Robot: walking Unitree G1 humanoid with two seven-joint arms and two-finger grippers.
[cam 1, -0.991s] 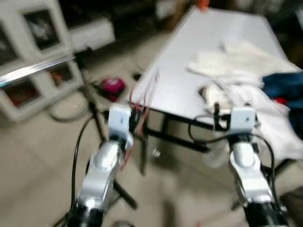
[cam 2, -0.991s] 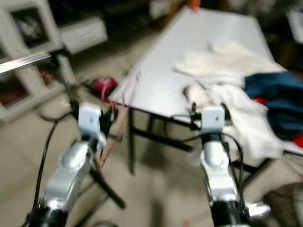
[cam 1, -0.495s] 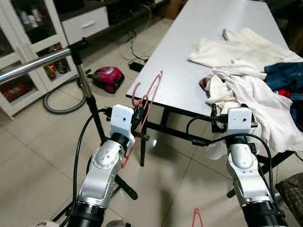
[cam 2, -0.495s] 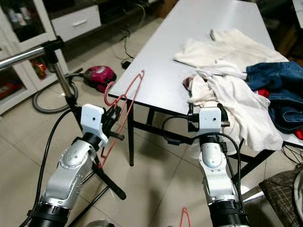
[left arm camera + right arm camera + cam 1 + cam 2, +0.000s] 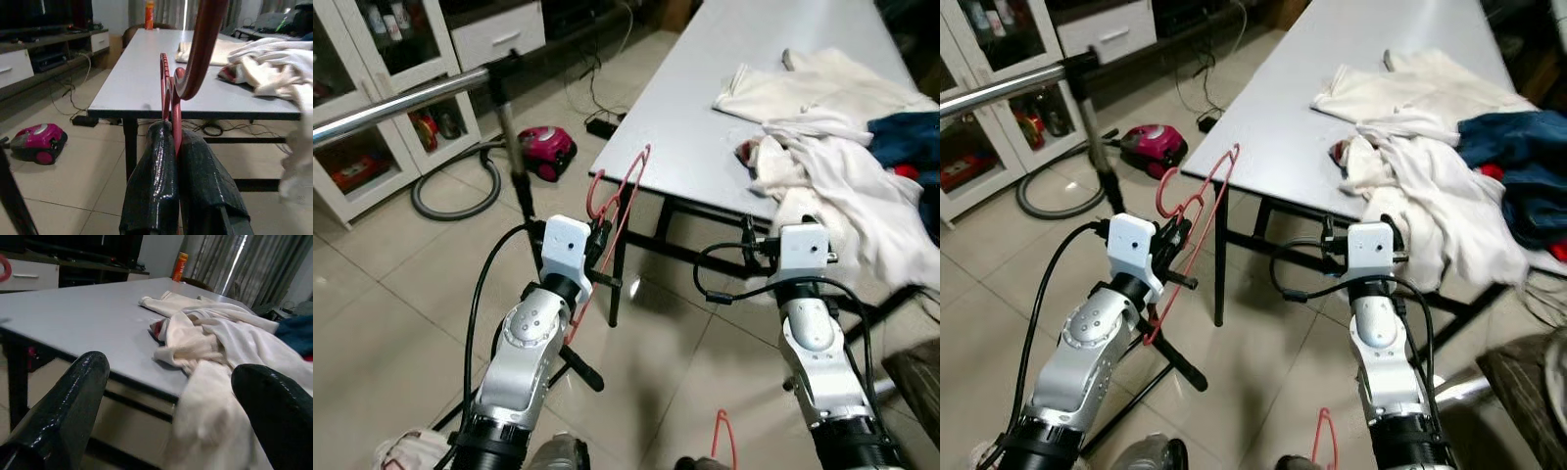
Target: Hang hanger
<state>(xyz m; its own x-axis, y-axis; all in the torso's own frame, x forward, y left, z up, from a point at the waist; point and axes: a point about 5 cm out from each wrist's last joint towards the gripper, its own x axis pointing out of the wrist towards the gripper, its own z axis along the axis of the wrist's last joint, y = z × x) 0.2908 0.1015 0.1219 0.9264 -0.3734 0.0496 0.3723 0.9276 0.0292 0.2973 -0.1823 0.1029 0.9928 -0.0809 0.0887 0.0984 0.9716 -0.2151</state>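
Left gripper [image 5: 172,142] was clamped on one red hanger [image 5: 619,201], held upright in front of the near left corner of the grey table [image 5: 705,127]. Right gripper [image 5: 171,396] stood wide apart, holding nothing, near the table's front edge. A second red hanger [image 5: 722,436] lay on the floor. One rail [image 5: 401,103] ran at far left. One clothes pile [image 5: 832,147] lay on the table; one pink vacuum [image 5: 548,149] sat on the floor.

Both silver arms reached forward and down. The left gripper [image 5: 175,147] was clamped tight, its fingers pressed together. The right gripper [image 5: 168,396] was spread wide.
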